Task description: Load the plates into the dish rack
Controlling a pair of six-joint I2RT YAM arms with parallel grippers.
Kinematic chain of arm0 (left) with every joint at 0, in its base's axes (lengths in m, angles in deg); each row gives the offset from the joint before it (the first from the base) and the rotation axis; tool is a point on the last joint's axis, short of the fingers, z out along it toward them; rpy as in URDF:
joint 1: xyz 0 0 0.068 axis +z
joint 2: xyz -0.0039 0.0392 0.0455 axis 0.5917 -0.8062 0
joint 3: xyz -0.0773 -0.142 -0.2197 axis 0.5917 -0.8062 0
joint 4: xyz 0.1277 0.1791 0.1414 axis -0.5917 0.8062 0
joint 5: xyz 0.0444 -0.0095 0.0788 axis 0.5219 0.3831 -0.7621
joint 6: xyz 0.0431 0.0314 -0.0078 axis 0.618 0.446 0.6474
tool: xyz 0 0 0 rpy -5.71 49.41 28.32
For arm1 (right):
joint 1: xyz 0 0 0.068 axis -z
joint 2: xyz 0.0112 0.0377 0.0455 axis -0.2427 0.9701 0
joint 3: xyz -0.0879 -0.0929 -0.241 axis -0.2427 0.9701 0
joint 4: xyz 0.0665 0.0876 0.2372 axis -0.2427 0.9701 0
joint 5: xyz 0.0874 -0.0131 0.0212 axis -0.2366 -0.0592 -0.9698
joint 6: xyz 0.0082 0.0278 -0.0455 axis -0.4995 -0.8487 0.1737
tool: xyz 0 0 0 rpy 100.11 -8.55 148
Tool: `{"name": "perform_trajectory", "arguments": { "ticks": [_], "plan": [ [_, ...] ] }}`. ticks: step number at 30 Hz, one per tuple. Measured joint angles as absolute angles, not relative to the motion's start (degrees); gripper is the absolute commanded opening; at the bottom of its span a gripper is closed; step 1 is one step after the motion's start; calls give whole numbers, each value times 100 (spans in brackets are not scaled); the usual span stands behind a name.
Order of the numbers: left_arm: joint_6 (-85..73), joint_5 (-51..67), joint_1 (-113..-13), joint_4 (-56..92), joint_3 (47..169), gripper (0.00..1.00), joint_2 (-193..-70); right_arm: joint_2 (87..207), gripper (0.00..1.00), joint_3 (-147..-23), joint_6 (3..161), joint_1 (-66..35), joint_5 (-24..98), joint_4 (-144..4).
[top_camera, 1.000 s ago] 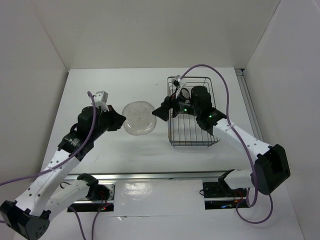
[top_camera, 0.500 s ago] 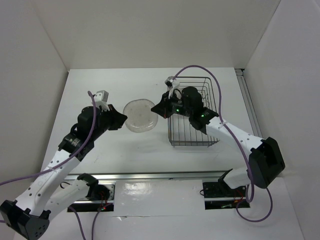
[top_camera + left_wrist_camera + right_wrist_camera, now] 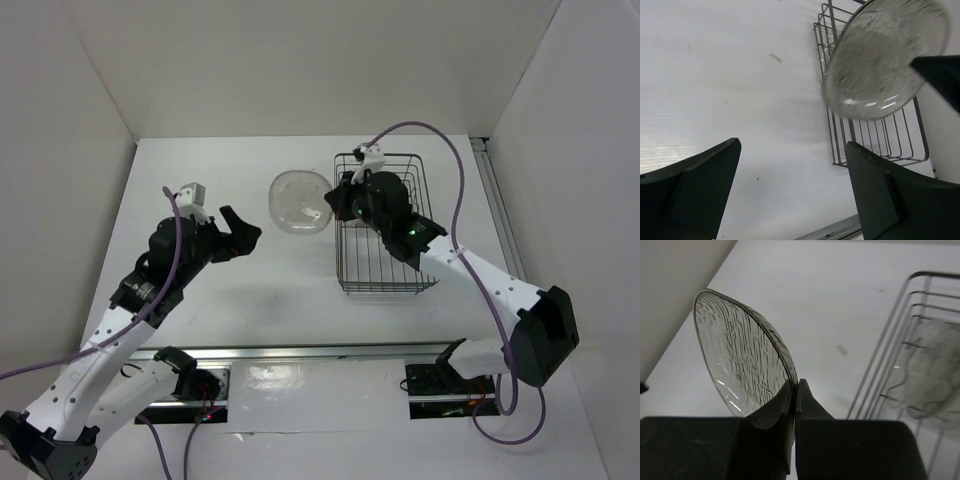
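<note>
A smoky translucent plate (image 3: pixel 298 202) (image 3: pixel 885 60) (image 3: pixel 740 360) hangs tilted on edge above the table, just left of the dish rack (image 3: pixel 385 283) (image 3: pixel 826 31) (image 3: pixel 890 352). My right gripper (image 3: pixel 335 203) (image 3: pixel 796 385) is shut on its rim, at the rack's left wall. In the right wrist view another clear plate (image 3: pixel 935 372) lies inside the rack. Just to the left of the held plate, my left gripper (image 3: pixel 240 232) (image 3: pixel 792 145) stands open, with only bare table between its fingers.
A metal rail (image 3: pixel 320 352) runs along the near edge by the arm bases. White walls close in the table at the back and both sides. A track (image 3: pixel 497 215) lines the right edge beside the rack.
My left gripper opened and let go of the plate. My right gripper shut on the plate's rim and carried it up and back toward the rack.
</note>
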State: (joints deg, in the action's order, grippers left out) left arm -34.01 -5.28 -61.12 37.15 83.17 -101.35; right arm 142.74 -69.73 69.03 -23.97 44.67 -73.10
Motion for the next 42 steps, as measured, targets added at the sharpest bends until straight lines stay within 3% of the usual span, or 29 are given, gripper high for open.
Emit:
{"name": "perform_trajectory", "arguments": {
  "ticks": [8,12,15,26,42],
  "plan": [
    [-3420,-1500,-5979,4970,9253,100,-10218,13675,0,-8337,7122,-2397,7940,-6196],
    [-3385,-1682,-5922,5247,9329,100,-10304,13437,0,-8378,7474,-2336,9700,-6143],
    [-3372,-1693,-5917,5402,9235,100,-10304,13428,0,-8219,7647,-2100,10353,-6080],
    [-3222,-1529,-5887,5499,9191,100,-10389,14016,0,-8055,7762,-852,10412,-5577],
    [-3084,-1072,-5528,5429,9126,100,-10382,14997,0,-7745,7631,-754,9947,-5629]
  ]
}}
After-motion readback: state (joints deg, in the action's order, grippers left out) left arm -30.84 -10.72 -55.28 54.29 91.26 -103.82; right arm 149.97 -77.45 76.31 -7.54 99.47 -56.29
